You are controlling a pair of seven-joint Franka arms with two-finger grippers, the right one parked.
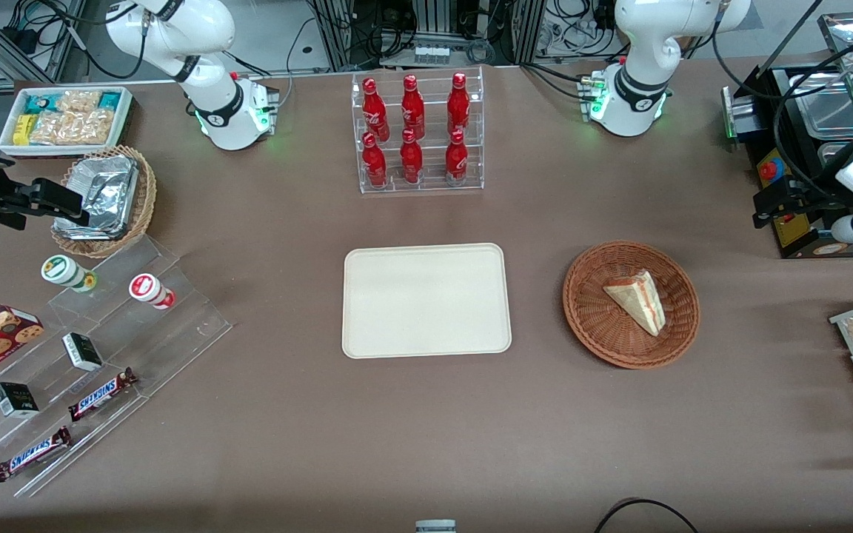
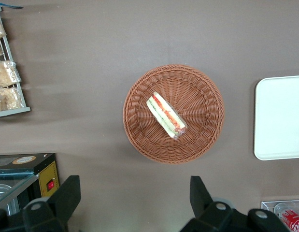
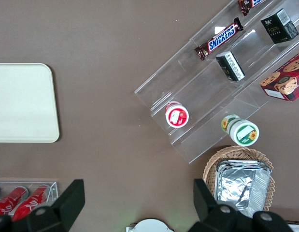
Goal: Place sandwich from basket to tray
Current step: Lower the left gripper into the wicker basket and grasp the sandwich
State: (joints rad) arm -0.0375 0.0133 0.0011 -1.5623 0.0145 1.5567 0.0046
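Hovering high with fingers spread wide, the gripper [image 2: 132, 203] looks down on the sandwich [image 2: 166, 115], lying diagonally in the basket [image 2: 207, 140].

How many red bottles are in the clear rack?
6: three red bottles on the rack's upper step, three on its lower step. None looks hidden. The gripper hangs open above the basket.

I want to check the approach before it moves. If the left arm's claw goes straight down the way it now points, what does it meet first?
The claw hangs open above the basket, pointing down. Going straight, it would probably meet the inside of the basket, near the sandwich. Depth is unclear, so it might graze the rim.
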